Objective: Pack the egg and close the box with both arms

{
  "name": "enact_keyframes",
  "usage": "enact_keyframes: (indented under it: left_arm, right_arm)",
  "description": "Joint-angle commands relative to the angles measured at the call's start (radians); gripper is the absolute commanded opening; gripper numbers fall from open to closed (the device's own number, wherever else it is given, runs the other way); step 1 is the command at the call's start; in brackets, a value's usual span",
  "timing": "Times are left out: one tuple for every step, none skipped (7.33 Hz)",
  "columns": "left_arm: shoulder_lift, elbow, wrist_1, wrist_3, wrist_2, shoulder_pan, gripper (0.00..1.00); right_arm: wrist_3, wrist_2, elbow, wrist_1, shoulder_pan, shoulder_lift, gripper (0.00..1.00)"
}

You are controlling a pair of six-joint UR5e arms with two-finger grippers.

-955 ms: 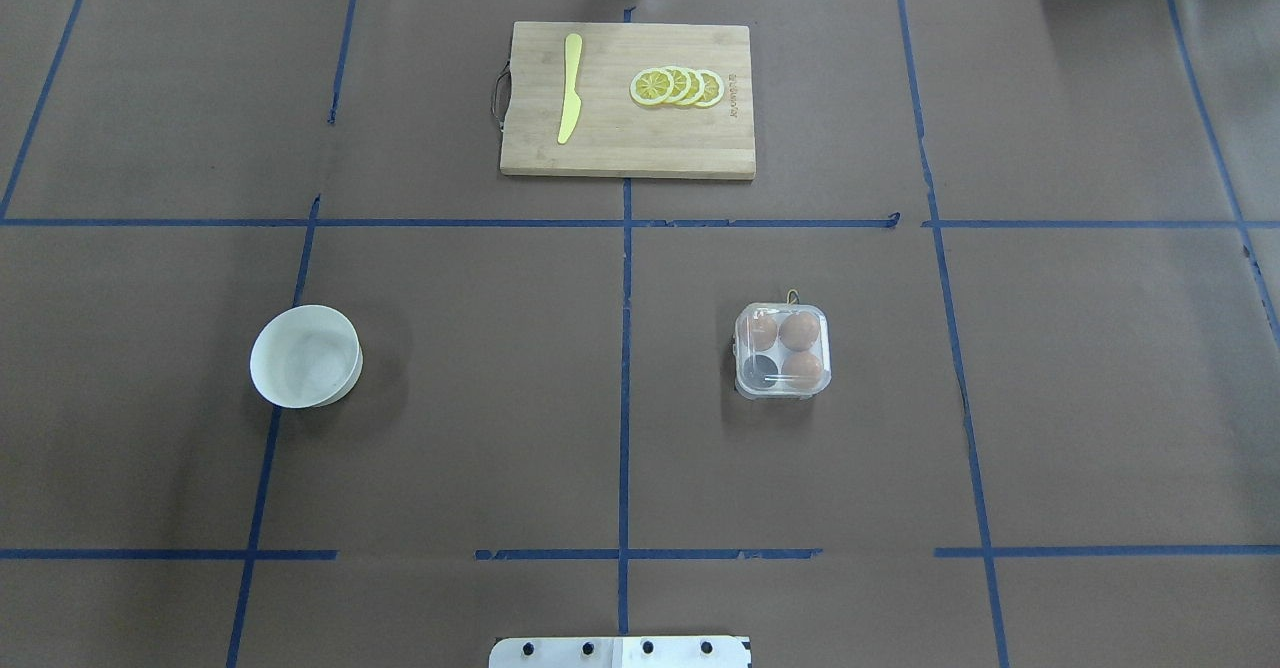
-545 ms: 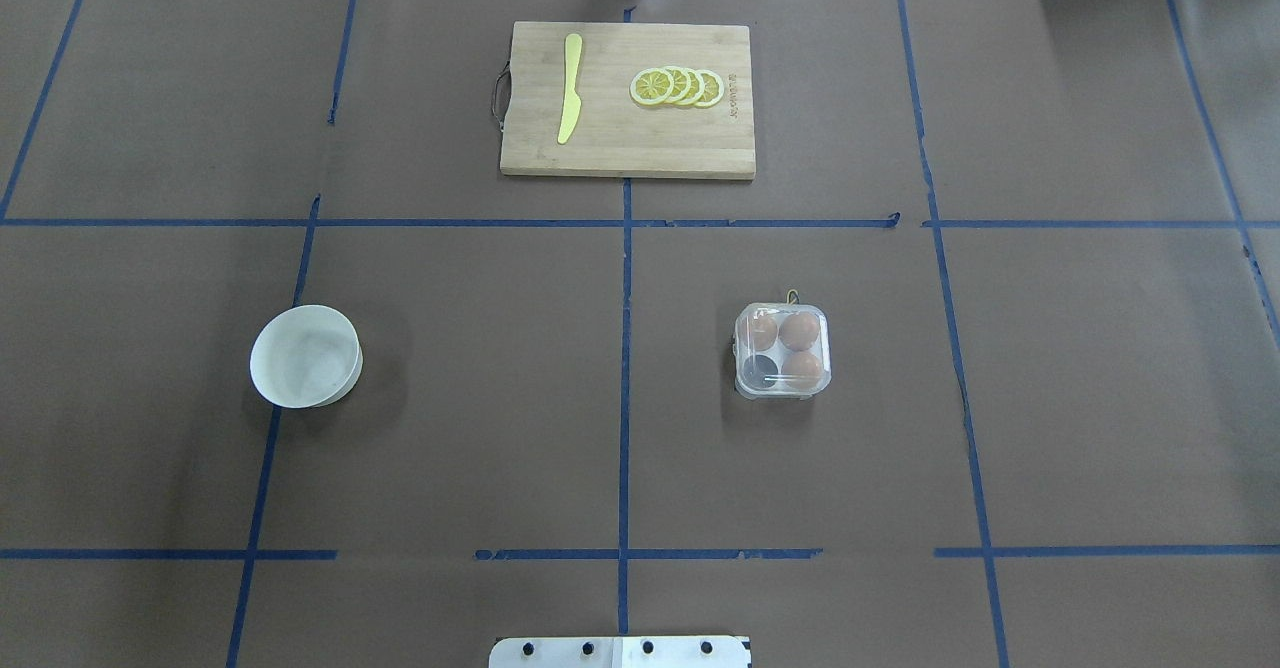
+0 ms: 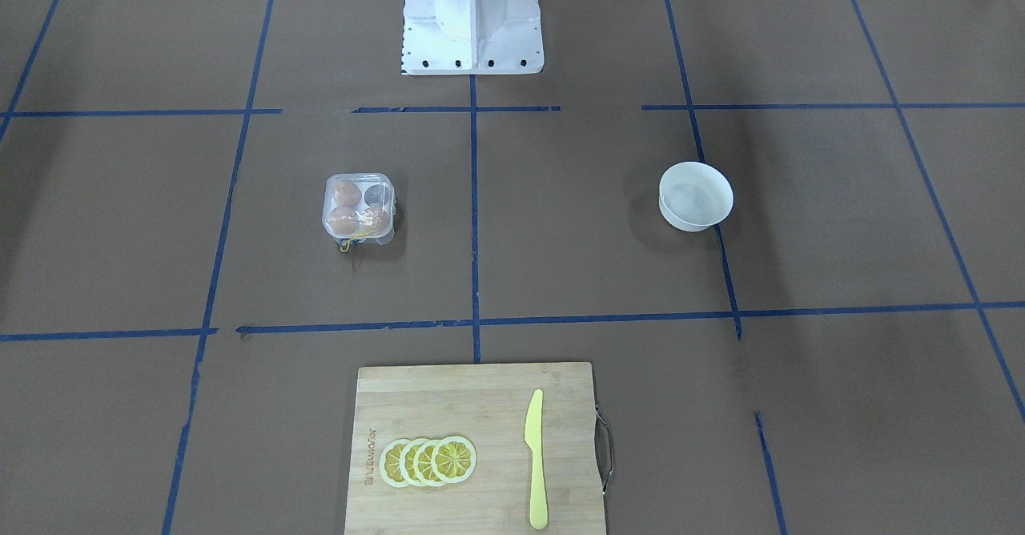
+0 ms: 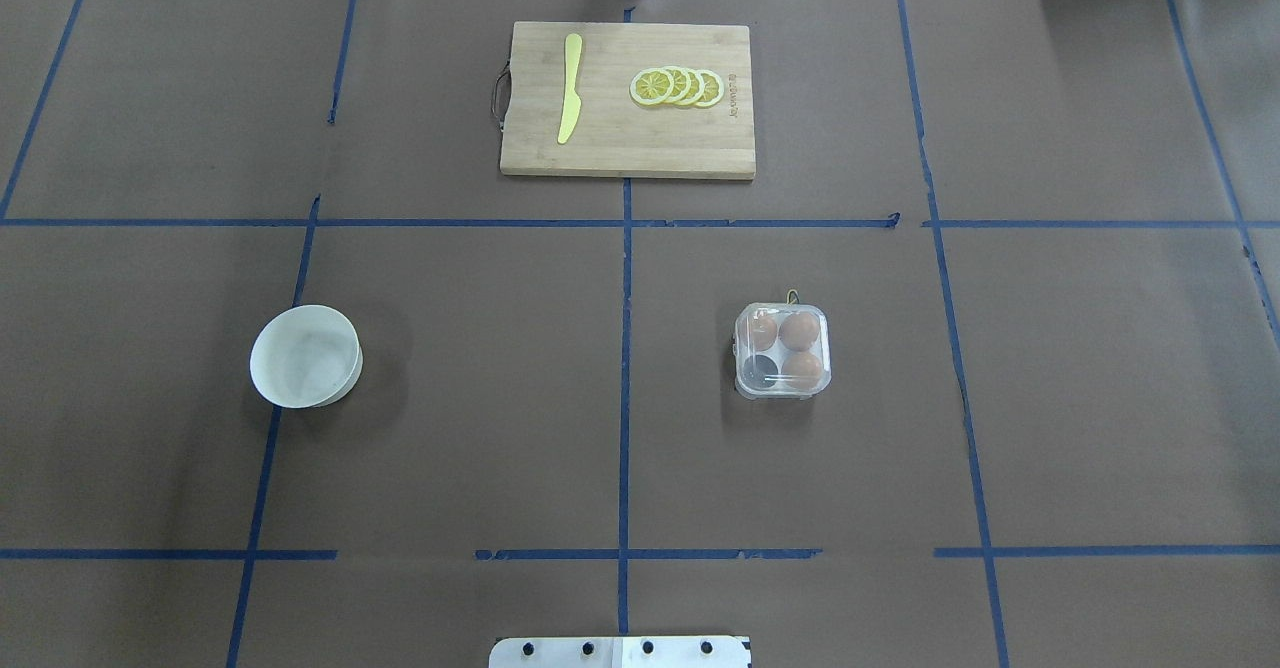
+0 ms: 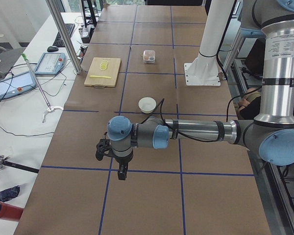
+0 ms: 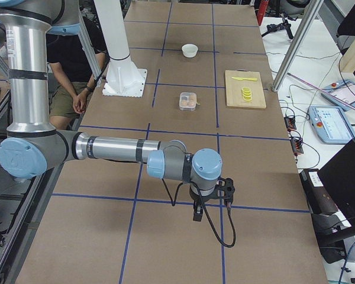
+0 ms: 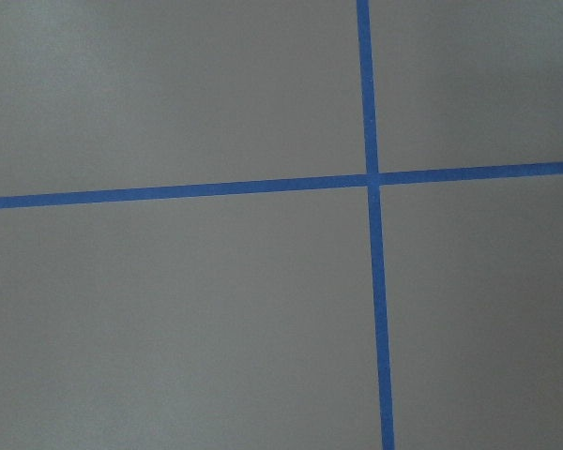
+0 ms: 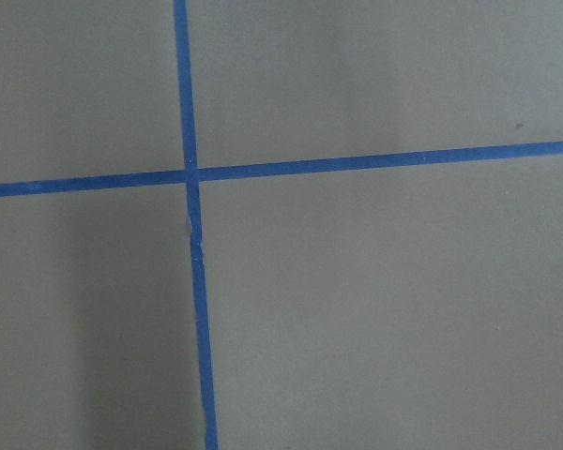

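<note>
The clear plastic box (image 4: 782, 350) sits right of the table's middle, with yellow string at its far edge. It also shows in the front view (image 3: 359, 207). Its lid appears to lie down over the cups. Three tan-brown eggs (image 4: 800, 330) fill three cups; the near-left cup is empty. My left gripper (image 5: 121, 171) hangs over bare table near the left end, far from the box. My right gripper (image 6: 196, 212) hangs over bare table near the right end. I cannot tell whether either is open or shut. Both wrist views show only brown paper and blue tape.
A white bowl (image 4: 305, 356) stands at the left. A wooden cutting board (image 4: 628, 148) at the far middle carries a yellow knife (image 4: 570, 88) and lemon slices (image 4: 677, 86). The white pedestal (image 3: 471, 14) stands at the robot's side.
</note>
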Motion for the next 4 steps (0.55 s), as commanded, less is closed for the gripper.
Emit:
enact_keyframes:
  left_arm:
    - [0.0, 0.001, -0.002, 0.001, 0.0, 0.0, 1.0]
    - [0.0, 0.001, -0.005, 0.001, 0.0, 0.0, 1.0]
    - [0.0, 0.002, -0.015, 0.001, 0.0, 0.0, 1.0]
    - [0.0, 0.004, -0.015, 0.001, 0.0, 0.0, 1.0]
  right_arm:
    - [-0.023, -0.016, -0.023, 0.001, -0.002, 0.001, 1.0]
    - [-0.085, -0.016, -0.028, 0.001, -0.002, 0.0, 1.0]
    - [-0.11, -0.004, -0.028, 0.001, -0.002, 0.0, 1.0]
    - [-0.109, -0.002, -0.028, 0.0, -0.002, 0.0, 1.0]
